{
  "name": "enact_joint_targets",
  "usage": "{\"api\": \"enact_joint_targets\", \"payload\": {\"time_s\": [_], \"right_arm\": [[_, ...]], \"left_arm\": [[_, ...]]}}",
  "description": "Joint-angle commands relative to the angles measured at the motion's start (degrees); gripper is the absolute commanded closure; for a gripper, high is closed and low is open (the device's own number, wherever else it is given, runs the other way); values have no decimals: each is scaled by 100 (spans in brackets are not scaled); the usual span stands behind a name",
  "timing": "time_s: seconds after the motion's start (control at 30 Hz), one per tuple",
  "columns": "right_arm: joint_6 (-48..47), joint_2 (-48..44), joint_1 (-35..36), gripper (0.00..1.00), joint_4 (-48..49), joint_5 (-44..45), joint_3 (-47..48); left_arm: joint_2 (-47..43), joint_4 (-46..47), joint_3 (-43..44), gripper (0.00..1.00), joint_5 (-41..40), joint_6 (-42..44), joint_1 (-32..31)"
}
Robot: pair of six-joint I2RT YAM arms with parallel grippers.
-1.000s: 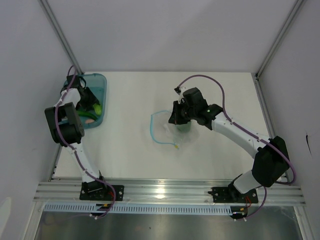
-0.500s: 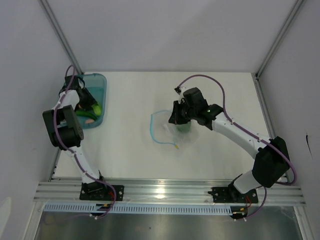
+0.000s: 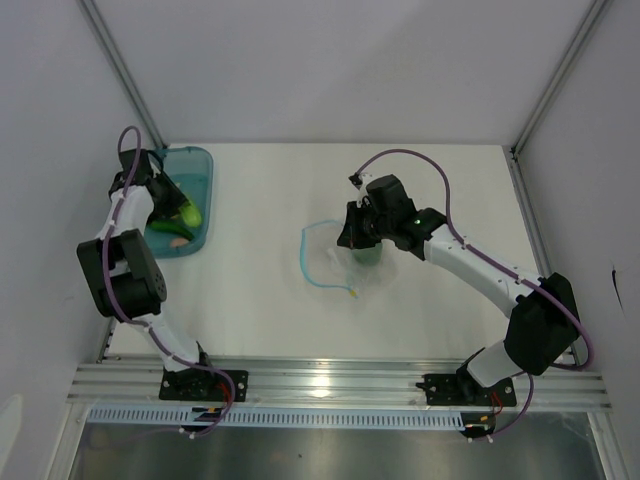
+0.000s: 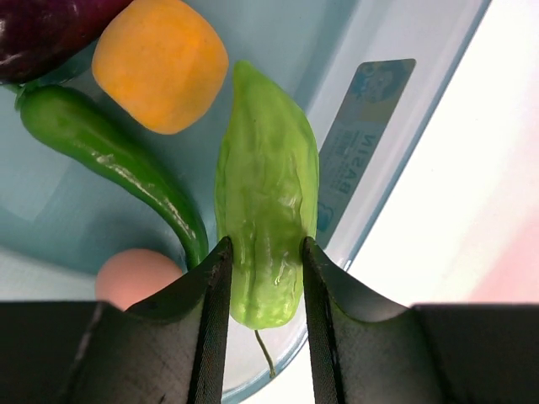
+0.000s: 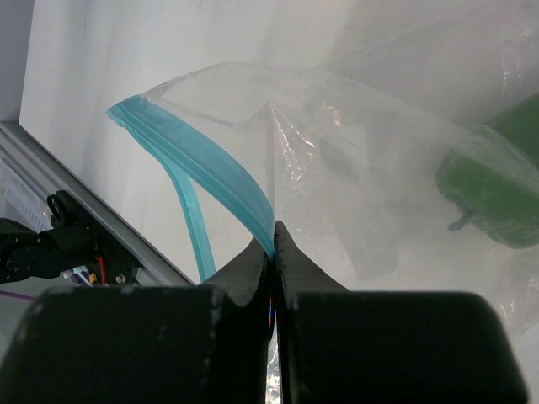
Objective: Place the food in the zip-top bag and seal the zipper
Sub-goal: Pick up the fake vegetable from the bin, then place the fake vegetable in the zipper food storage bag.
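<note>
Pepper (image 4: 265,202) to bag (image 3: 335,265)
We pinch pepper crosswise, left gripper (image 4: 264,249); right gripper (image 5: 271,232), well rightward, clamps zipper (image 5: 202,164).

Left tool (image 4: 264,252), clamping pale pepper (image 4: 265,194), boxed in teal tub (image 3: 195,152) by wall, chili (image 4: 118,160), orange fruit (image 4: 160,63). Bare surface (image 3: 255,220) lies between tub and zip-top bag (image 3: 325,265); right tool (image 5: 271,240) pinching zipper (image 5: 198,164) overhangs bag.

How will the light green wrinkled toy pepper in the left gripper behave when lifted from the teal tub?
The light green wrinkled toy pepper is pinched near one end by the left gripper, so its long free part may swing. Its glossy skin looks slippery and could slide out of the grip. It looks small and probably light.
</note>
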Motion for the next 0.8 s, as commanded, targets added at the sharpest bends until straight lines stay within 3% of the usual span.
{"api": "enact_joint_targets", "payload": {"time_s": [0.0,0.33,0.77], "right_arm": [[-77,-8,28,100,156,29,113],[-77,88,-7,100,129,99,174],[-103,466,-42,100,-187,310,693]], "left_arm": [[-581,113,-99,99,-50,-161,33],[-1389,-10,-301,99,257,-284,15],[-3049,666,-1531,99,1804,-854,-740]]}}
